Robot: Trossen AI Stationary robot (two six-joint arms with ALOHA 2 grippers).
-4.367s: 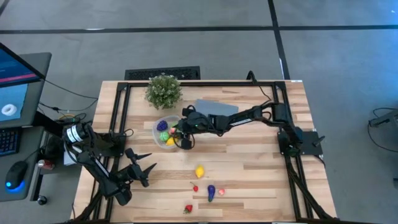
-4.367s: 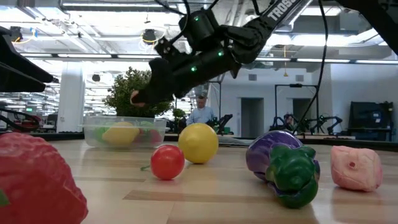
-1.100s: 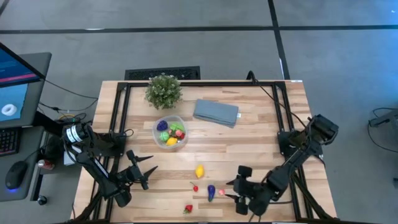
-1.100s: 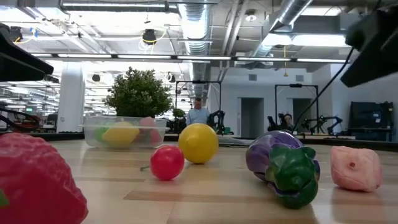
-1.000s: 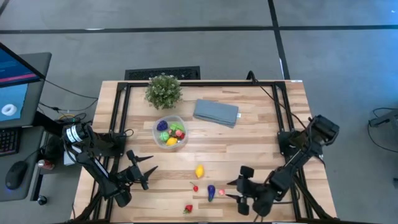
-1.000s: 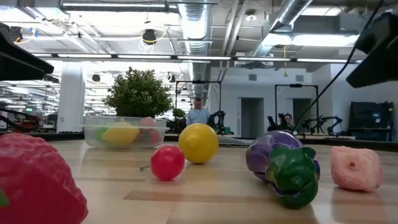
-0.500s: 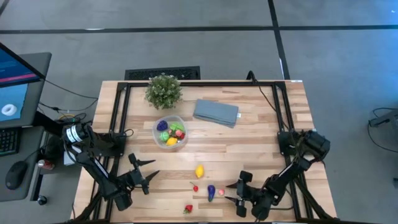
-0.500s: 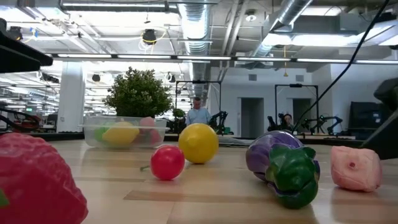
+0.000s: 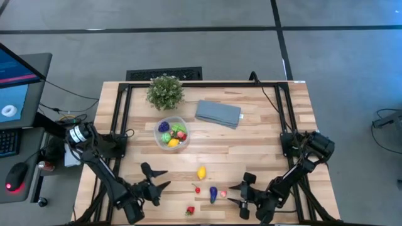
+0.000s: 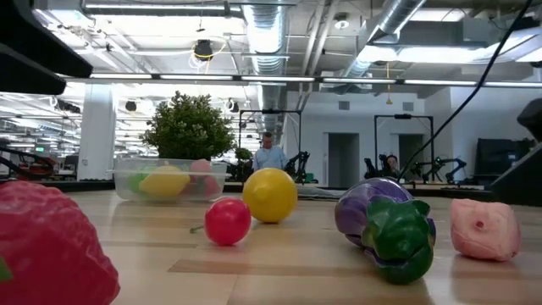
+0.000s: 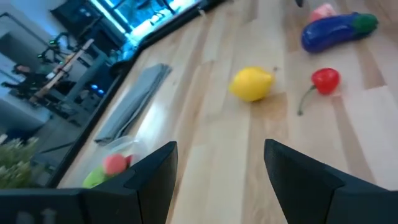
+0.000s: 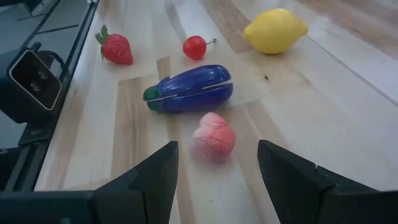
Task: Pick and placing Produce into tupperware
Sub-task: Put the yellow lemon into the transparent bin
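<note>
Produce lies in two lots: several pieces sit in the tupperware [image 9: 171, 134] near the table's middle, and five pieces lie loose toward the near edge of the table [image 9: 264, 125]. The loose ones are a lemon [image 9: 201, 172], a cherry [image 9: 197, 189], an eggplant [image 9: 213, 194], a pink piece [image 9: 223, 194] and a strawberry [image 9: 190, 211]. The left gripper [image 9: 158, 179] hovers low to the left of this cluster, its fingers spread apart and holding nothing; its wrist view looks between them at the lemon [image 11: 251, 84], the cherry [image 11: 324, 79] and the eggplant [image 11: 338, 32], with open wood in between. The right gripper [image 9: 237, 193] hangs just right of the pink piece, fingers likewise parted and empty; in its wrist view the pink piece [image 12: 212, 137] sits closest between the fingers, just beside the eggplant [image 12: 189, 90], with the cherry [image 12: 194, 46], strawberry [image 12: 115, 48] and lemon [image 12: 275, 30] farther off. A potted plant [image 9: 165, 91] stands just behind the tupperware, and a folded grey cloth [image 9: 218, 113] lies to its right, near but apart. In the low view the strawberry [image 10: 51, 250] fills the near corner, and the cherry [image 10: 228, 221] and lemon [image 10: 270, 195] partly front the tupperware [image 10: 169, 179] and plant [image 10: 188, 127]. A person [image 10: 269, 153] shows far back in the room.
</note>
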